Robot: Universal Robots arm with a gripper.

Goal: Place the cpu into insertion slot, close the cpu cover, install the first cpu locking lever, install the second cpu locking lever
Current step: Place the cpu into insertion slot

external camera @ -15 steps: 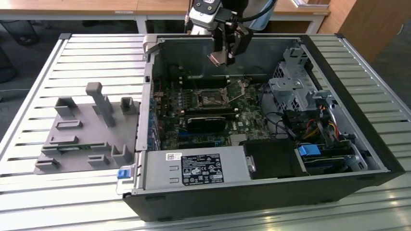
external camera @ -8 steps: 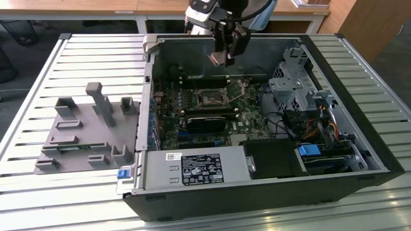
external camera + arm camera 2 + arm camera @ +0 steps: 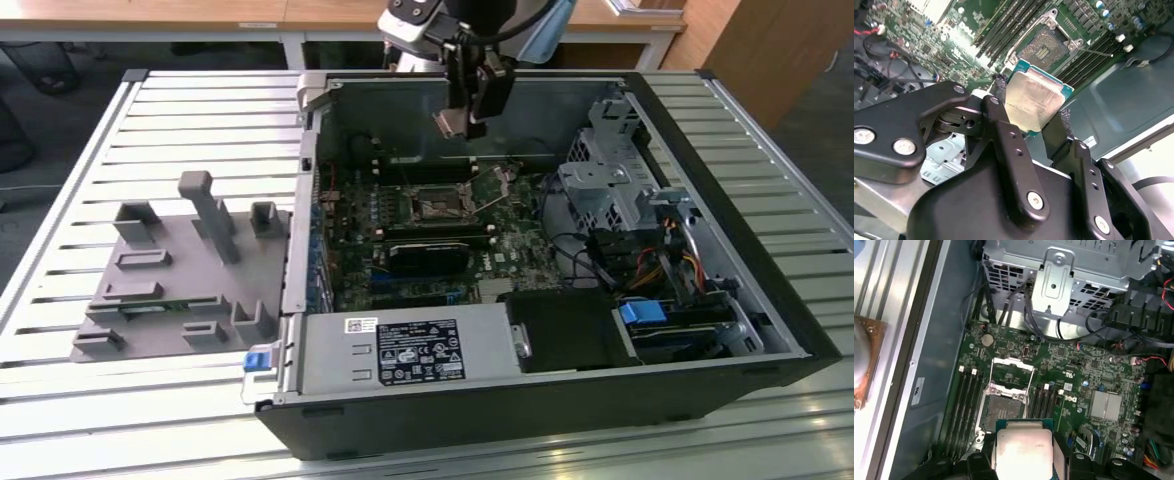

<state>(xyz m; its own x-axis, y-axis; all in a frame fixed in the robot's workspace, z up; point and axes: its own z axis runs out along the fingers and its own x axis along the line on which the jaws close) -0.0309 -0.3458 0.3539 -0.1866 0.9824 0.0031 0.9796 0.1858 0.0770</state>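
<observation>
Matte blk gripper (image 3: 1032,106) w/ linked fingers (image 3: 1006,145), silver screws (image 3: 1035,200), silver-grey arm (image 3: 411,22)

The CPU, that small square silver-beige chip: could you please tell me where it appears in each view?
Exterior view: the small flat silver-beige cpu hangs over the open black computer case, clear of the black square insertion slot.
Second wrist view: cpu gripped in the black claw, insertion slot beyond it.
First wrist view: cpu nearest the camera, insertion slot just beyond.
Shared landmark: the insertion slot.
</observation>
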